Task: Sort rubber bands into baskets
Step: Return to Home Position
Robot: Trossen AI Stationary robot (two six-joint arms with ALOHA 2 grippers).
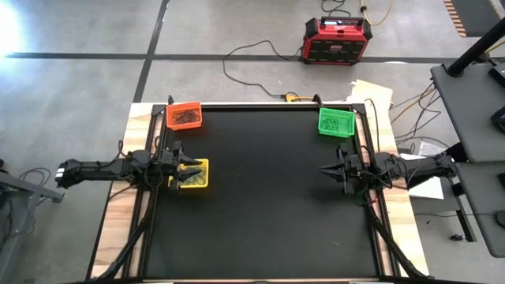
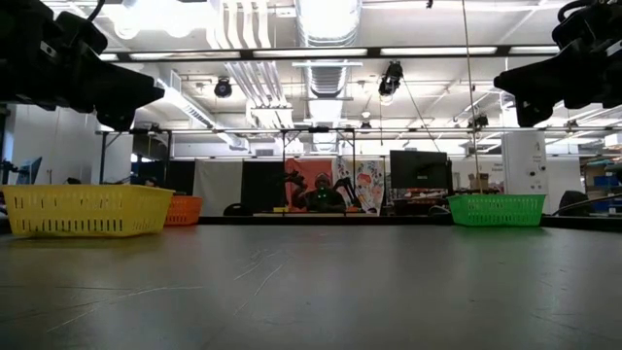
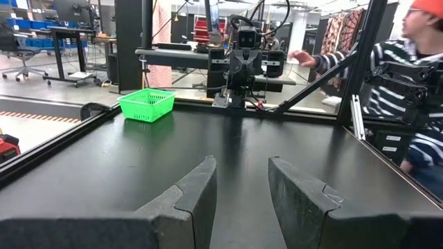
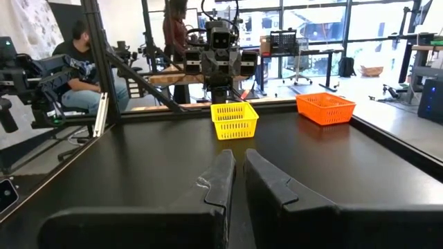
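The rubber bands (image 1: 186,118) are seen only inside the 3 baskets (image 1: 335,111), so nothing is left to reach for on the worktop (image 1: 260,205); the left end effector (image 1: 189,168), spread and empty, is held at the yellow basket (image 1: 203,186), and the right end effector (image 1: 327,170), almost pressed together, is held well across from it.

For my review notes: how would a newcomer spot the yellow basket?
Start at the black table, then its left edge, midway along. The yellow basket sits there beneath the left gripper; the orange basket and green basket stand in far corners.
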